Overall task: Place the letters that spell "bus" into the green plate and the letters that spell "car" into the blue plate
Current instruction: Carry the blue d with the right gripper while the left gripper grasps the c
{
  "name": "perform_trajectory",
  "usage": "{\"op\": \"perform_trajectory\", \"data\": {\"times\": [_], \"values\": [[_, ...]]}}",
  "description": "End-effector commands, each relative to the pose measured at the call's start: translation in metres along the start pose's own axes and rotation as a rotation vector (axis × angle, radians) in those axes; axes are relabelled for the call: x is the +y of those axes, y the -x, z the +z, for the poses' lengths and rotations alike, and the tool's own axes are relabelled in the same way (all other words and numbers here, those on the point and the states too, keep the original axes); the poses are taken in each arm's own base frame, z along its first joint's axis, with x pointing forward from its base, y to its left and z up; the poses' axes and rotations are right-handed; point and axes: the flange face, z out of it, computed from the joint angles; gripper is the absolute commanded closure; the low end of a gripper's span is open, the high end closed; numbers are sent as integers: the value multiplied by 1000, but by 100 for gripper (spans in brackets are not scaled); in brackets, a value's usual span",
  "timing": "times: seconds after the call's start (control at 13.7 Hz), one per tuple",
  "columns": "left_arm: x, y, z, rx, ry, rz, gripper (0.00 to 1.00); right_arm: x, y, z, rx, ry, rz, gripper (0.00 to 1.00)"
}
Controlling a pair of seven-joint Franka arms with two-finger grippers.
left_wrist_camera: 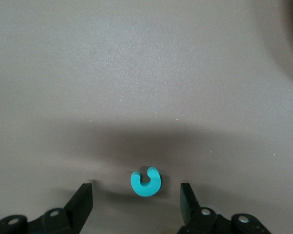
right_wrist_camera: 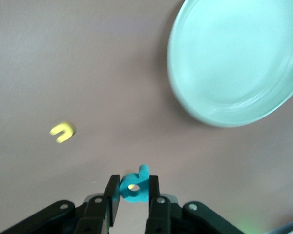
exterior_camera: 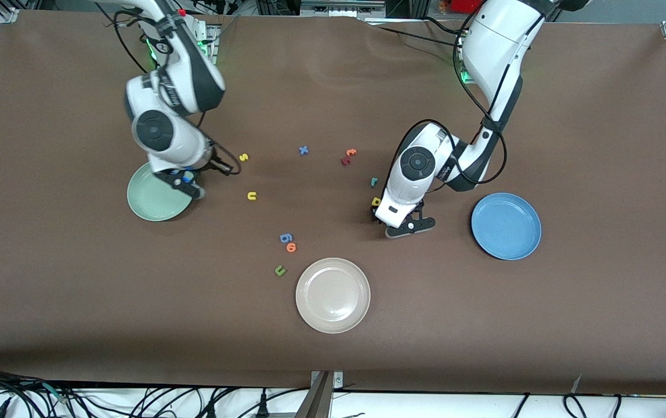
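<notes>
Right arm bent down from its base, right pincer (right_wrist_camera: 132,195) hanging over the edge of the green plate (exterior_camera: 147,203), clamped narrow on the teal b (right_wrist_camera: 135,186), which sits pinched between the two fingers. Left arm folded low over the middle of the counter (exterior_camera: 600,116), left pincer (left_wrist_camera: 136,204) spread wide just above the cloth, between the blue plate (exterior_camera: 507,229) and the loose letters.

Brown cloth over the whole counter, metal rails at the corners, cables along the near edge. Beige-white plate (exterior_camera: 333,295) nearest the front camera, holding nothing. Blue 6-like letter (exterior_camera: 285,237), orange letter (exterior_camera: 291,248) and green u (exterior_camera: 279,270) clustered just beside it; blue x (exterior_camera: 303,150) and orange and dark red letters (exterior_camera: 348,157) farther up.

Teal c (left_wrist_camera: 146,182) flat on the cloth between the open left fingers, touching neither. Yellow a (exterior_camera: 376,201) just beside that pincer, small teal r (exterior_camera: 373,182) near it, slightly farther from the camera. Yellow u (exterior_camera: 252,196) and yellow s (exterior_camera: 243,157) on the cloth between the green plate and the middle of the counter. Both task plates holding nothing.
</notes>
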Motion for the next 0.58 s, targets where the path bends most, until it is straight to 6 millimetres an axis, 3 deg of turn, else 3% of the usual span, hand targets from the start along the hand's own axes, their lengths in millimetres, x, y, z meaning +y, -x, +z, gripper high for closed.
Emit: {"op": "perform_trajectory", "data": {"times": [0.0, 0.22, 0.37, 0.51], "values": [[-5, -1, -6, -16, 26, -36, 23, 53, -50, -2, -35, 5, -112, 94], [-3, 0, -2, -18, 24, -36, 26, 110, -96, 20, -55, 5, -204, 94], [-2, 2, 2, -23, 20, -38, 28, 131, -115, 43, -76, 3, -233, 94], [4, 5, 6, -24, 20, -33, 29, 137, -122, 63, -101, 12, -235, 94]]}}
